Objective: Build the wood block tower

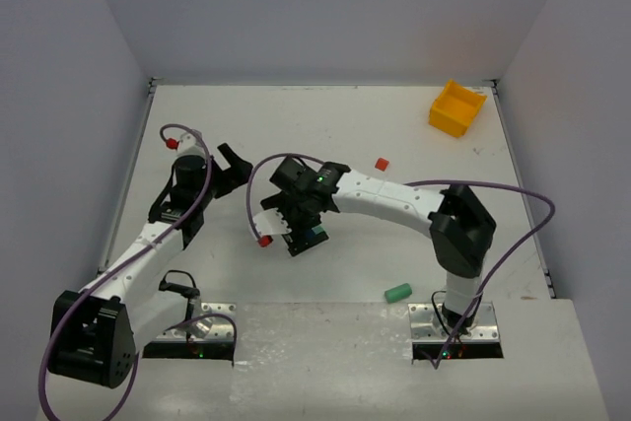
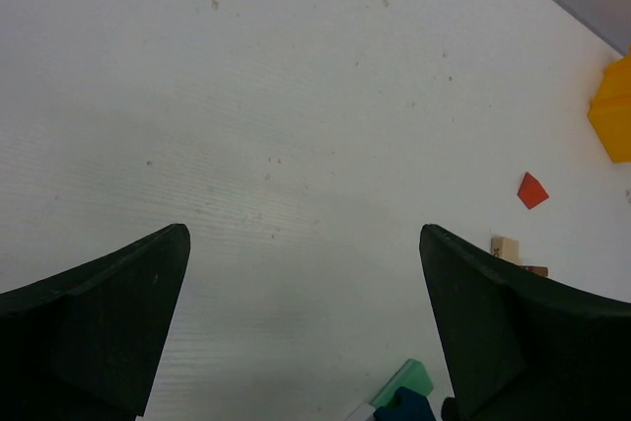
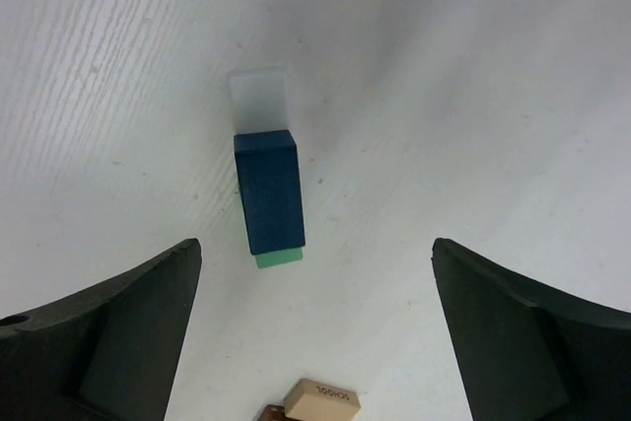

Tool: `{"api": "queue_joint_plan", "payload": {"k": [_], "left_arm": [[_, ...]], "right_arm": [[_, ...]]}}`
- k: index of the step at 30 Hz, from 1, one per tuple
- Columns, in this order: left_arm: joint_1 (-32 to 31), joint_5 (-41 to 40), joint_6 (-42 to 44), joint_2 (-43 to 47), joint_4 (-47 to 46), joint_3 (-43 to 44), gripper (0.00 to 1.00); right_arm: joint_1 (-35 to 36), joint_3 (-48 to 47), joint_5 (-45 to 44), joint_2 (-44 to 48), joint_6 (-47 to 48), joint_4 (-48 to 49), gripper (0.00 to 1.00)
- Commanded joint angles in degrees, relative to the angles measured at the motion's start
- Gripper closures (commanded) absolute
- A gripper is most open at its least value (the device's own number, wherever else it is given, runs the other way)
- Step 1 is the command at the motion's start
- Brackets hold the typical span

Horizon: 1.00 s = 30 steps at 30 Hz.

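Wood block tower (image 3: 268,189), with white, blue and green pieces in line, sits on the table (image 1: 325,115) below the right gripper (image 3: 315,248), untouched, with a tan block (image 3: 320,399) near it. Right jaws are spread wide and hold nothing. Left gripper (image 2: 304,234) is likewise wide open and empty.

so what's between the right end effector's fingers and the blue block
Nothing. In the right wrist view the blue block sits apart from the open right end effector, with only bare table on both sides.
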State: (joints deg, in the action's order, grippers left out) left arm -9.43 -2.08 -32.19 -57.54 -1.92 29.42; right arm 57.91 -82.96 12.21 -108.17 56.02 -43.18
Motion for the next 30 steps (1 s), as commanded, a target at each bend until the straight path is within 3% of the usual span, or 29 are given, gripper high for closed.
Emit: {"api": "queue_joint_plan", "payload": {"k": [1,10,15,23,30], "left_arm": [[-0.59,-2.91,-2.38,2.15,-2.58,6.31,0.00],[-0.50,-4.08,-2.69,1.46,-5.38,8.64,0.00],[-0.50,-2.85,-2.17,-0.12,-6.60,7.21,0.00],[-0.50,-1.92,-1.37,-2.63,-9.83,4.67,0.00],[-0.50,-1.56,-1.12,-4.00,-10.77,4.51,0.00]], "right_arm": [[0.45,4.89,-0.48,10.83,-6.51,7.71,0.01],[-1.25,27.69,-14.07,27.53,-29.87,31.45,0.01],[-5.87,39.77,-14.10,31.52,-41.43,37.47,0.01],[-8.85,45.32,-13.11,26.64,-46.28,45.84,0.01],[-12.42,44.27,-10.26,21.83,-48.55,48.67,0.02]]}}
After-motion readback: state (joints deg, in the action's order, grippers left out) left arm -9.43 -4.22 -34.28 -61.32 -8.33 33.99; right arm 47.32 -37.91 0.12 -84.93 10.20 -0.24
